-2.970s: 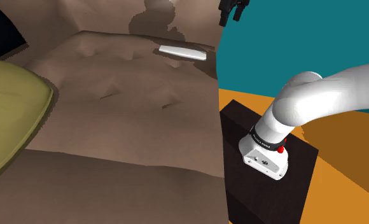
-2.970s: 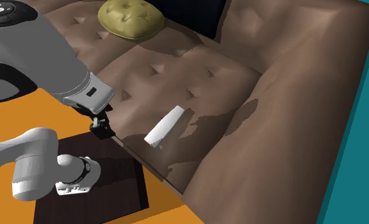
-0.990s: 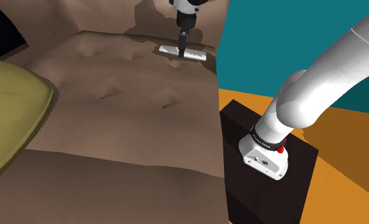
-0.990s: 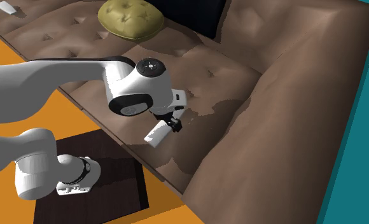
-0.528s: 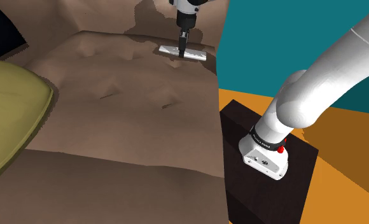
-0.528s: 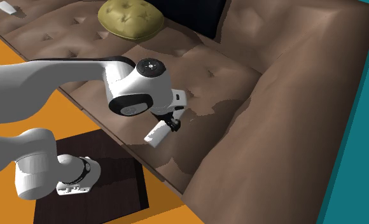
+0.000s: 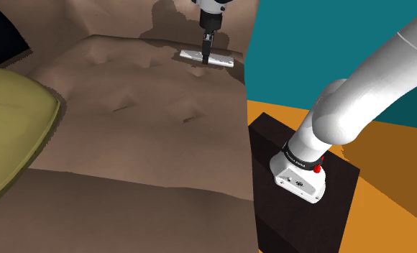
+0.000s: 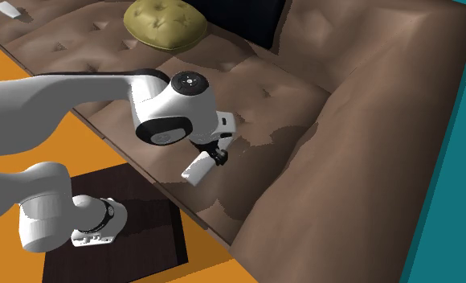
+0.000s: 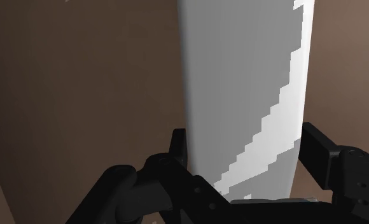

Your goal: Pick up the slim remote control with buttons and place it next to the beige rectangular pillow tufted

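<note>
A slim white remote (image 7: 222, 61) lies near the far end of the brown tufted sofa seat (image 7: 142, 108), close to its edge. My black gripper (image 7: 206, 56) comes straight down on the remote's middle and is shut on it. In the wrist view the fingers (image 9: 180, 145) clasp the remote (image 9: 240, 76) across its width. From the second exterior view, the remote (image 8: 195, 170) sticks out below the hand, with the gripper (image 8: 218, 157) on it. The tufted pillow (image 7: 13, 122) is olive green and rests far along the seat, also seen as the pillow (image 8: 165, 24).
The sofa backrest (image 8: 368, 88) rises behind the seat. My dark stand (image 7: 300, 215) sits on an orange floor (image 7: 387, 215) beside the sofa edge. A teal wall (image 7: 308, 43) lies beyond. A small white object (image 8: 6, 10) lies on the far seat.
The fingers have closed on the remote. The hand and remote have shifted only very slightly; the arm otherwise holds its place.
</note>
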You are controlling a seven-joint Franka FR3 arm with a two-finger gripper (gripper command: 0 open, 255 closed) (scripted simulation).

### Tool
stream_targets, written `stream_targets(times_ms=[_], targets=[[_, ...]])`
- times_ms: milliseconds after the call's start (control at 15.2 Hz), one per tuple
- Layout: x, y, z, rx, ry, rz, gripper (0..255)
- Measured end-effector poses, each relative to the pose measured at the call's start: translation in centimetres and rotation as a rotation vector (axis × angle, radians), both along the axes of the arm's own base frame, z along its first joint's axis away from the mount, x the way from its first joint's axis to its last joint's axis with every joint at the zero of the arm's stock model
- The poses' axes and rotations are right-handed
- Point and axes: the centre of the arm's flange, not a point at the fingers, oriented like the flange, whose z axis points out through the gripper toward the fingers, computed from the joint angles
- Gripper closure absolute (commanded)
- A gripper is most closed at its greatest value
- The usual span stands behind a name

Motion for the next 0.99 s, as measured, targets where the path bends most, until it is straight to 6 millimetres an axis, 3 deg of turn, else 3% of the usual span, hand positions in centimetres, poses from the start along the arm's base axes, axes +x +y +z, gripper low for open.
stream_targets(times_ms=[990], targets=[[0.1, -0.1, 7.8, 0.000, 0.000, 0.000, 255]])
